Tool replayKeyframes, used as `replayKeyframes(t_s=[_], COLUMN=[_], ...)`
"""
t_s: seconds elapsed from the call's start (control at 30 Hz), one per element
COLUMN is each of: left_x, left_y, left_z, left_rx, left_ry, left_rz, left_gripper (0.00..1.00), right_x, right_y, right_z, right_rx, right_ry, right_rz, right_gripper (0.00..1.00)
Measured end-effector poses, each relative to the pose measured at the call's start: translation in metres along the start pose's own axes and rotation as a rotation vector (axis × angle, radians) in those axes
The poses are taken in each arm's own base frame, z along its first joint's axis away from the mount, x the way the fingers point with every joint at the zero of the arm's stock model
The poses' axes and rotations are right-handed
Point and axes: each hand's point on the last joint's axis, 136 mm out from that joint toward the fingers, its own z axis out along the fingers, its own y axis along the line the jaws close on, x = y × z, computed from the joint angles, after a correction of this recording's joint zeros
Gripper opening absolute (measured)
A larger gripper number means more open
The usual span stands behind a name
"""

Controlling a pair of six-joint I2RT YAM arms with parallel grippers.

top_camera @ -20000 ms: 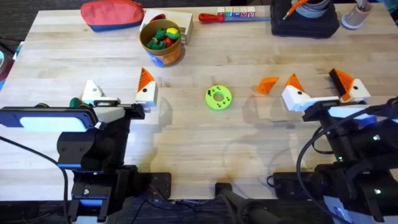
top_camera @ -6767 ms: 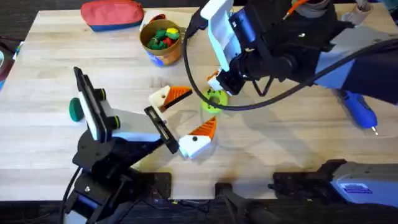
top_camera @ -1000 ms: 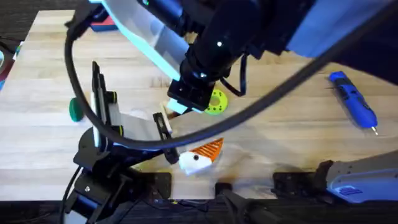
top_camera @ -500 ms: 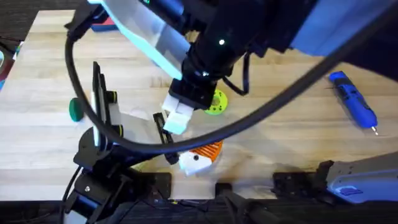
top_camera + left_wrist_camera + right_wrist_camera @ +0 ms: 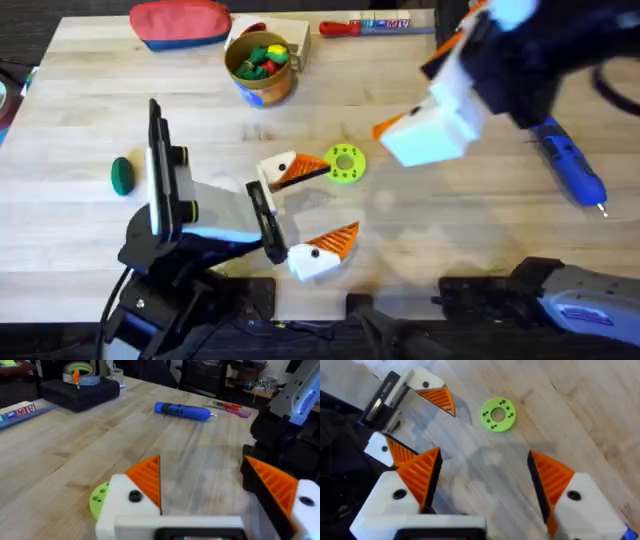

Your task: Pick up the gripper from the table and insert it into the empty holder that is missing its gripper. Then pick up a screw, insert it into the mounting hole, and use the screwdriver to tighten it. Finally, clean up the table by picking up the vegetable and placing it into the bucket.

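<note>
Your right tool (image 5: 482, 487), released, has withdrawn from the left tool (image 5: 305, 210); both holders now carry orange pads. Next: the screwdriver (image 5: 568, 167) on the desk (image 5: 80, 100).

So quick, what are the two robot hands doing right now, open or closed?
Left gripper: open, fingers spread on the table, holding nothing.
Right gripper: open, fingers apart above the table, holding nothing.
</note>
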Motion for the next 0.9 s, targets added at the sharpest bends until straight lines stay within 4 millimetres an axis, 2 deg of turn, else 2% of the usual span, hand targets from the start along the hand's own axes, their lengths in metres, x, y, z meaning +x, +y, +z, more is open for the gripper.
replayKeyframes(t_s=[0.1,0.2,0.3,0.37,0.43,0.47,0.53,0.73,0.8,0.9], left_x=[0.000,0.000,0.000,0.000,0.000,0.000,0.000,0.000,0.000,0.000], left_y=[0.000,0.000,0.000,0.000,0.000,0.000,0.000,0.000,0.000,0.000], left_z=[0.000,0.000,0.000,0.000,0.000,0.000,0.000,0.000,0.000,0.000], left_rx=[0.000,0.000,0.000,0.000,0.000,0.000,0.000,0.000,0.000,0.000], left_ry=[0.000,0.000,0.000,0.000,0.000,0.000,0.000,0.000,0.000,0.000], left_rz=[0.000,0.000,0.001,0.000,0.001,0.004,0.003,0.003,0.003,0.003], left_gripper=[0.960,0.760,0.650,0.464,0.155,0.043,0.009,0.008,0.008,0.008], right_x=[0.012,0.033,0.054,0.067,0.082,0.089,0.101,0.120,0.123,0.129], right_y=[-0.005,-0.008,-0.007,-0.002,0.005,0.008,0.013,0.019,0.014,-0.006], right_z=[-0.011,-0.014,-0.014,-0.015,-0.016,-0.017,-0.017,-0.007,-0.002,0.006], right_rx=[0.004,0.009,0.016,0.011,0.002,-0.002,-0.007,-0.024,-0.004,0.074], right_ry=[-0.025,-0.043,-0.076,-0.108,-0.133,-0.143,-0.162,-0.135,-0.115,-0.063], right_rz=[0.044,0.103,0.147,0.161,0.173,0.179,0.193,0.240,0.271,0.349], right_gripper=[0.993,0.994,0.994,0.994,0.994,0.994,0.994,0.994,0.992,0.991])
